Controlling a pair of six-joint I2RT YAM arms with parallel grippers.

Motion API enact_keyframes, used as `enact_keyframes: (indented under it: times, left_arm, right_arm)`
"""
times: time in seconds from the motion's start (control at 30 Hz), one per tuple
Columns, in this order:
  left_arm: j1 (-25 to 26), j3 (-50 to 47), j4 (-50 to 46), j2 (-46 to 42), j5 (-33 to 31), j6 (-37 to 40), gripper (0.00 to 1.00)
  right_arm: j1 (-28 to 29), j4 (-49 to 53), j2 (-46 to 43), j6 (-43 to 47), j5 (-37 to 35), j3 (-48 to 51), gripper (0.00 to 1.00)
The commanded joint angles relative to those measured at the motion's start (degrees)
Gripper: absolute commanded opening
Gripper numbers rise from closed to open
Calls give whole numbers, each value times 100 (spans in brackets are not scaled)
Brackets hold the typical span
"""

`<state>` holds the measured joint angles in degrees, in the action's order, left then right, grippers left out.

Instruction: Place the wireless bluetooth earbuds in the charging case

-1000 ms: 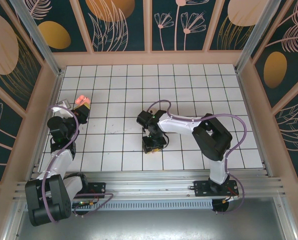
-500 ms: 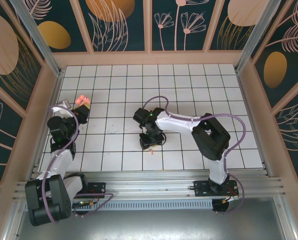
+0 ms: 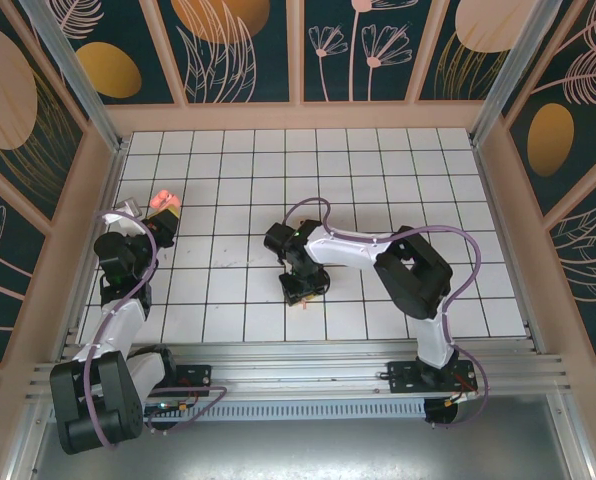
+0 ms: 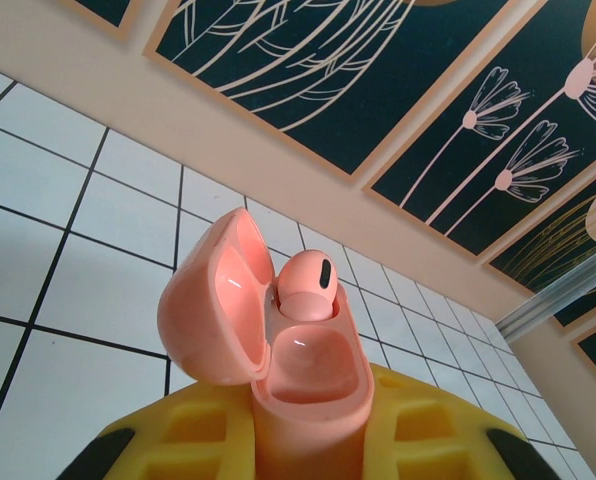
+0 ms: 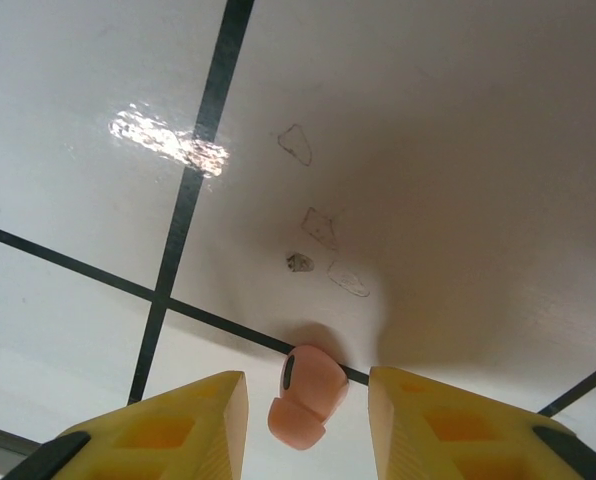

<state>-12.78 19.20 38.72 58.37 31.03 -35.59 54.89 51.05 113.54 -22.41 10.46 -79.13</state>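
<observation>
Lying between the parted right gripper (image 5: 306,388) fingers (image 5: 193,420), one earbud (image 5: 306,397) touches neither.

The charging case (image 4: 300,372) stood open, one earbud (image 4: 304,284) seated; the second earbud (image 5: 304,396) lay on the table (image 5: 448,140).
The case was glossy salmon-pink, upright in the left pincer (image 4: 303,445), lid swung left; the seated bud showed a dark oval vent; the loose one crossed a black grid line between the right pincer (image 5: 306,405) fingers (image 5: 168,425), touching neither.
</observation>
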Motion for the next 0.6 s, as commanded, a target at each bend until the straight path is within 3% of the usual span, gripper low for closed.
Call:
enact_keyframes:
  times: [0.0, 0.57]
  left_arm:
    - [-40, 167, 48, -89, 75, 148, 6]
    - [-38, 145, -10, -107, 120, 235, 6]
  right_arm:
    - [71, 169, 126, 76, -122, -30, 37]
    - [96, 9, 127, 114, -435, 64, 26]
